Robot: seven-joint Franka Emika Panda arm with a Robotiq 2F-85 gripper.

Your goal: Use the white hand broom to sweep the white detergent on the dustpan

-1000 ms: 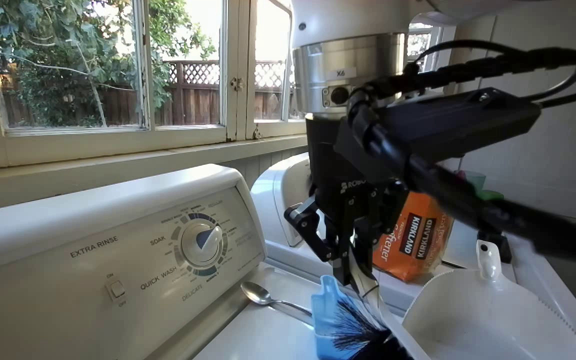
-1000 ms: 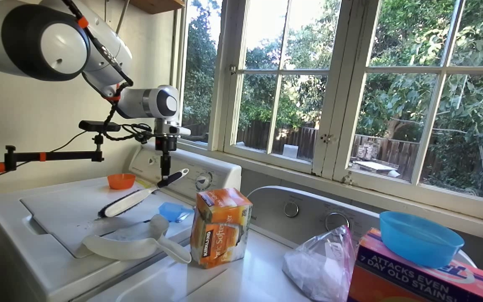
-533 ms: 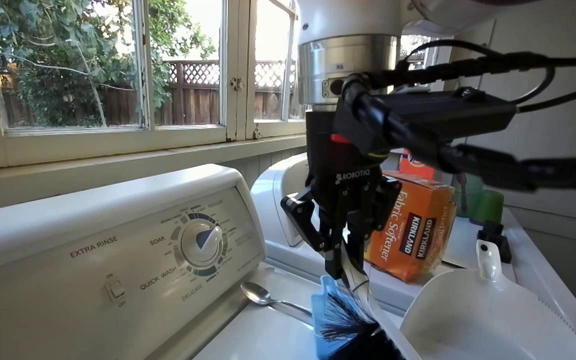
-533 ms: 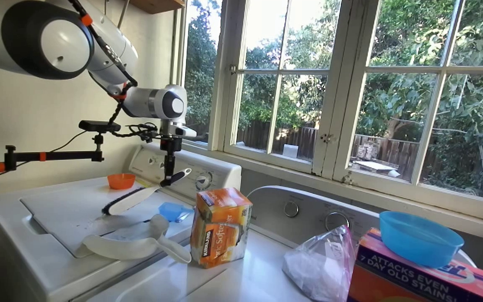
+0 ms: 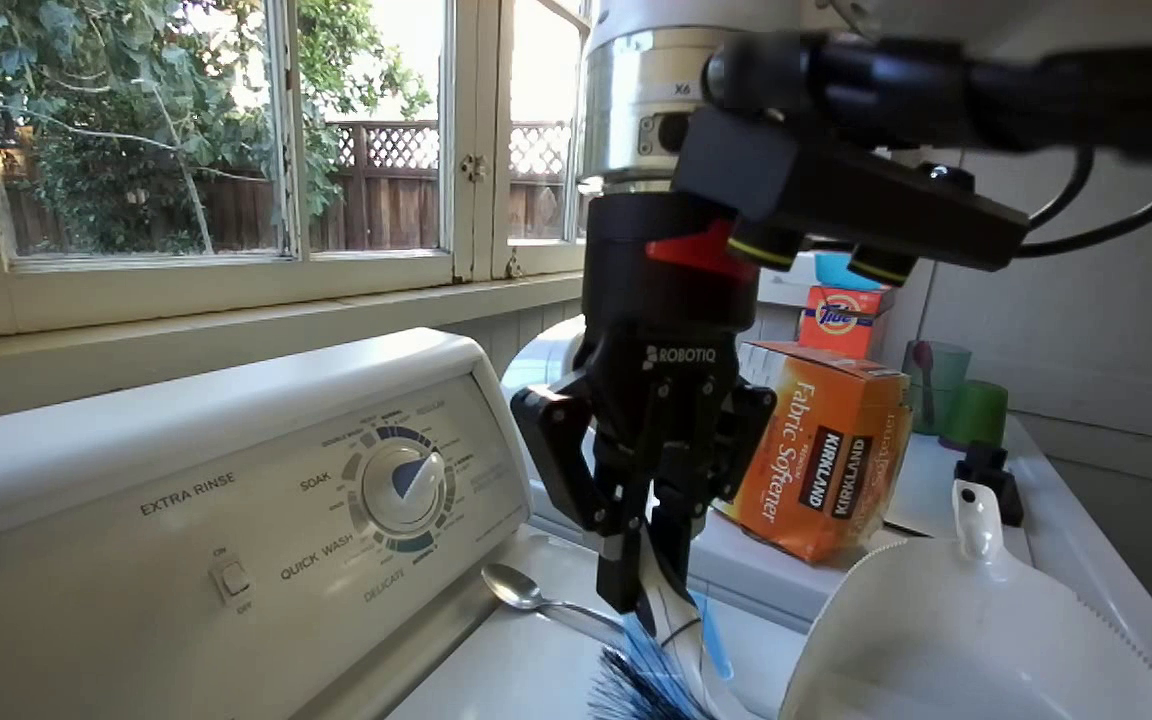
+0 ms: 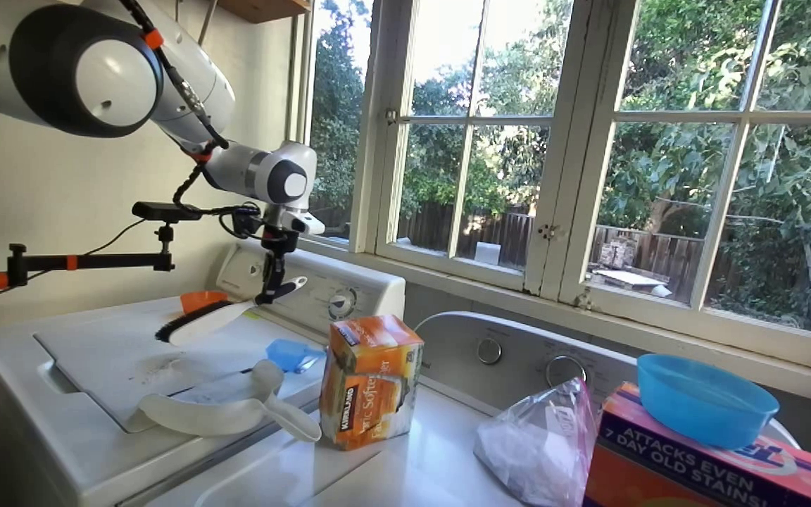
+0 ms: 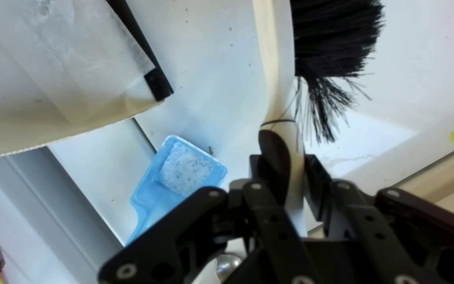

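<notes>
My gripper (image 7: 285, 165) is shut on the handle of the white hand broom (image 7: 274, 59), which has black bristles. In an exterior view the gripper (image 6: 265, 297) holds the broom (image 6: 201, 325) slanted over the washer lid, its head in front of the orange bowl. The bristles seem to be above the lid. White detergent (image 6: 164, 366) lies as a thin patch on the lid, between broom and dustpan. The white dustpan (image 6: 198, 417) lies at the lid's edge and also shows in the wrist view (image 7: 65, 75), with some whitish residue in it. In an exterior view the dustpan (image 5: 986, 630) is right of the gripper (image 5: 646, 585).
A blue scoop (image 7: 185, 169) with white powder sits beside the dustpan. A spoon (image 5: 516, 588) lies by the control panel (image 5: 236, 560). An orange bowl (image 6: 203, 301) stands behind the broom head. A fabric softener box (image 6: 370, 384) stands past the dustpan handle.
The gripper has tilted and, after a small rightward shift, moved back left in an exterior view. The broom head has moved back toward the orange bowl, uncovering the detergent patch. The grip is kept.
</notes>
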